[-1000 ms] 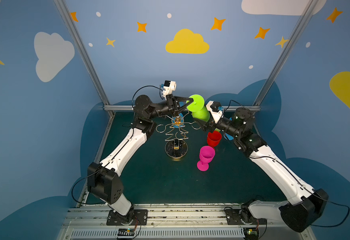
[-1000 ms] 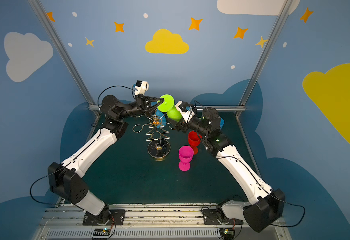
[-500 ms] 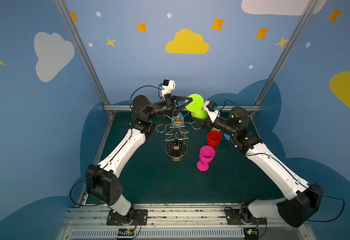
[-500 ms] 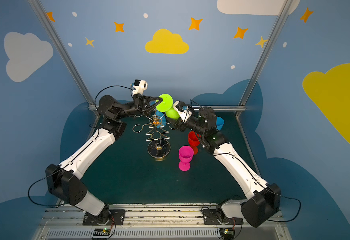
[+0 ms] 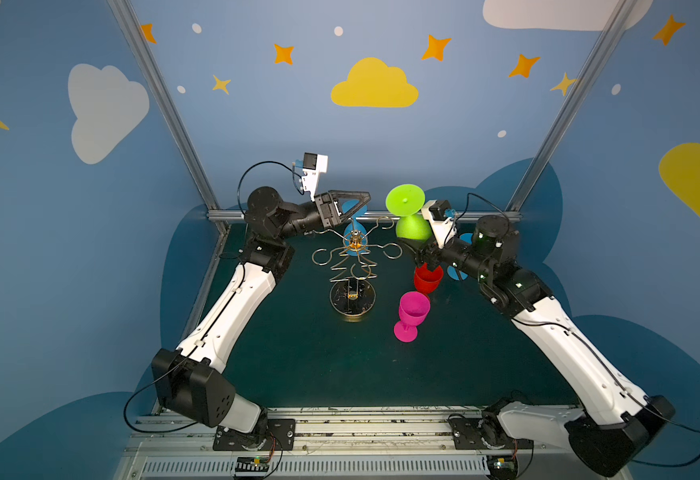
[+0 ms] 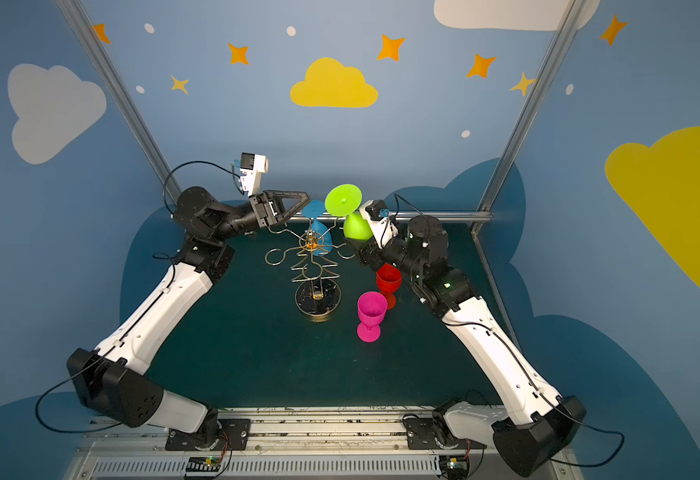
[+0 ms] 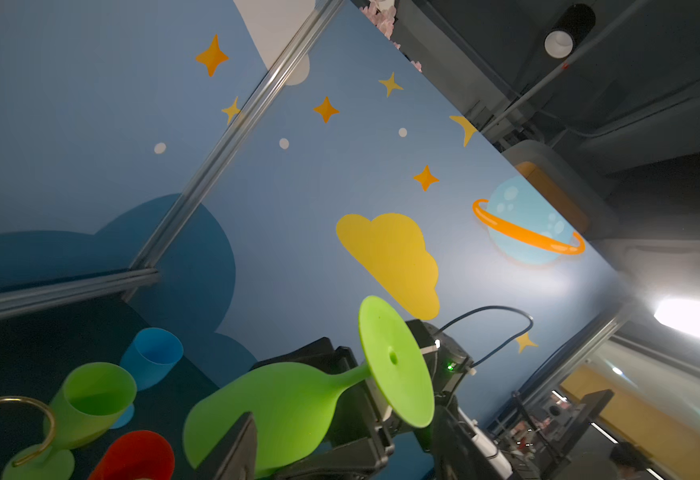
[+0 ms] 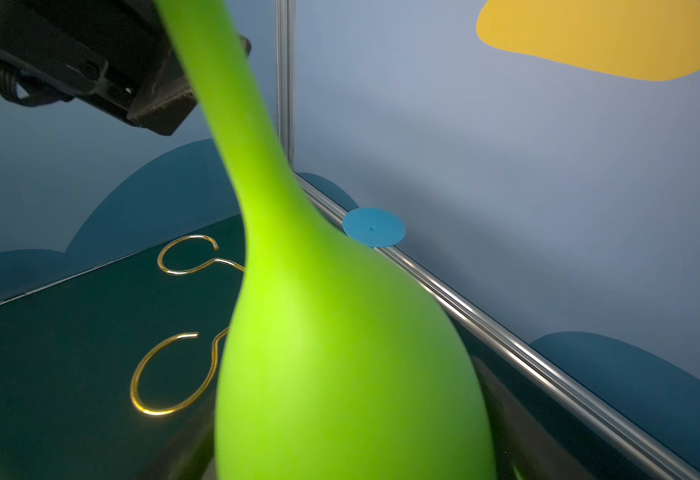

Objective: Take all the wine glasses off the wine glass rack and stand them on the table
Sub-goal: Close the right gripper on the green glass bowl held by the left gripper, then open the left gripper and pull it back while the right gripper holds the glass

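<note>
The wine glass (image 5: 411, 227) is lime green and hangs foot-up to the right of the wine glass rack (image 5: 354, 253), clear of its gold wire loops. My right gripper (image 5: 418, 248) is shut on its bowl; in the right wrist view the bowl (image 8: 348, 374) fills the space between the jaws. My left gripper (image 5: 360, 203) stands open just left of the glass's round foot (image 5: 405, 200), apart from it. In the left wrist view the glass (image 7: 290, 407) lies across the right gripper's jaws. A blue glass (image 6: 320, 235) hangs on the rack's far side.
A red glass (image 5: 428, 277) and a pink glass (image 5: 412, 311) stand upright right of the rack's round base (image 5: 352, 309). A blue glass (image 5: 458, 270) stands behind my right arm. In the left wrist view a green cup (image 7: 90, 399) stands near it.
My left gripper has opened, let go of the green glass's foot and drawn back to the left. The right gripper has closed on the bowl and holds the glass alone.
</note>
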